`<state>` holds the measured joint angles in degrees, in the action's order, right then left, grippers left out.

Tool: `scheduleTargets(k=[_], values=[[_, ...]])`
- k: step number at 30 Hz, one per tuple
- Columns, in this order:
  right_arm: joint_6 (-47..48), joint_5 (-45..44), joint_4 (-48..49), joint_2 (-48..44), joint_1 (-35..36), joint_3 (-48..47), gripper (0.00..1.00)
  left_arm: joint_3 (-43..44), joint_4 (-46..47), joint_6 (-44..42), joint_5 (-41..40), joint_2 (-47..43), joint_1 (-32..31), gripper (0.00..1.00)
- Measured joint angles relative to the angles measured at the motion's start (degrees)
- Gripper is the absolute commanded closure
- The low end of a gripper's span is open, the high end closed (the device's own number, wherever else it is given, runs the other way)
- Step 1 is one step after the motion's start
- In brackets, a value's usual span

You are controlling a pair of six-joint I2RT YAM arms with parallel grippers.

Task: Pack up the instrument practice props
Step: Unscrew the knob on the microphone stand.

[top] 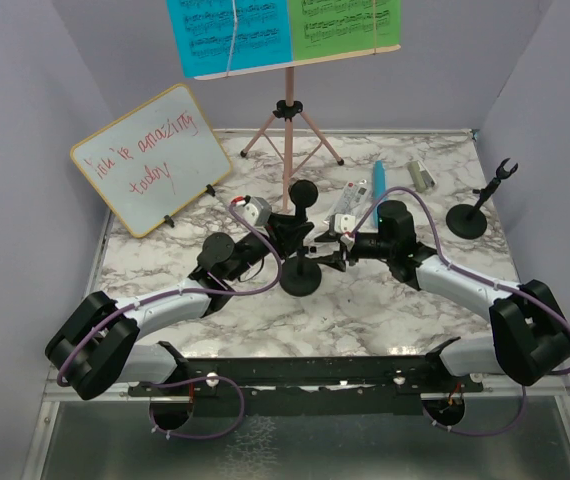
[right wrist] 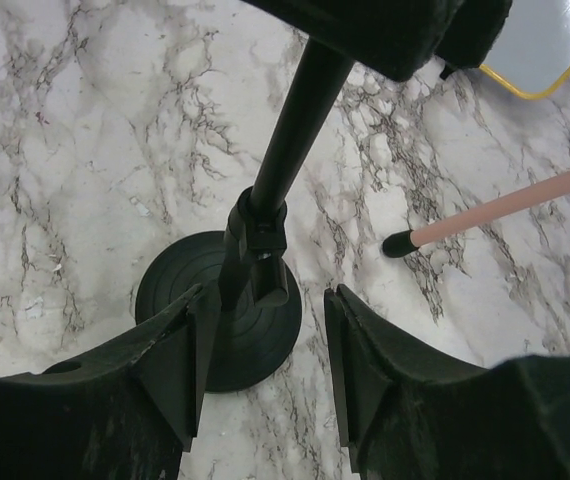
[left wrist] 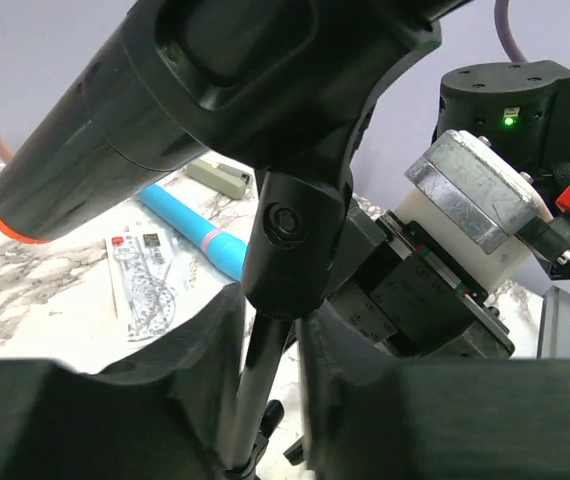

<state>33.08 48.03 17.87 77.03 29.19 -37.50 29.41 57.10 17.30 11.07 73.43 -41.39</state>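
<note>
Your right gripper [right wrist: 265,350] stands open around the lower pole of the mic holder [right wrist: 170,270] at mid-table, I think to steady it. Your left gripper [left wrist: 270,400] hugs the pole under the black microphone [left wrist: 165,100]; whether it clamps, I cannot tell. The pink tripod [right wrist: 505,205] leg lies near on the far side, so the free room is on the near side.

Right gripper [right wrist: 268,305] jaws apart astride mic holder [right wrist: 255,240] base, pole leaning to 1 o'clock; pink tripod leg [right wrist: 495,208] at 3 o'clock.
</note>
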Motion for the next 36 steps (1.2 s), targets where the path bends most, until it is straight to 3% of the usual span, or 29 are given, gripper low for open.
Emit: scheduleTargets(k=[5,10,19,25,31,36], values=[[0.0,0.6,-0.2,0.2,0.0,-0.4,0.51,0.0,0.0,-2.4,1.2,0.0,0.0,0.92],[0.6,1.2,-0.3,0.2,0.0,-0.8,0.55,0.0,0.2,-5.1,3.1,0.0,0.4,0.99],[4.0,2.3,-1.4,0.2,0.5,-0.8,0.61,0.0,0.2,-7.7,8.0,0.2,0.4,1.0],[6.5,1.4,-3.6,0.2,1.7,-1.1,0.75,0.0,0.2,-8.1,8.5,0.2,0.4,1.0],[9.1,-2.5,-5.5,-0.4,3.3,-1.8,0.99,0.0,0.1,-8.3,8.7,0.1,0.4,1.0],[12.1,-8.9,-7.3,-1.9,6.3,-1.8,0.99,0.0,-0.2,-8.4,8.7,0.0,0.6,1.0]])
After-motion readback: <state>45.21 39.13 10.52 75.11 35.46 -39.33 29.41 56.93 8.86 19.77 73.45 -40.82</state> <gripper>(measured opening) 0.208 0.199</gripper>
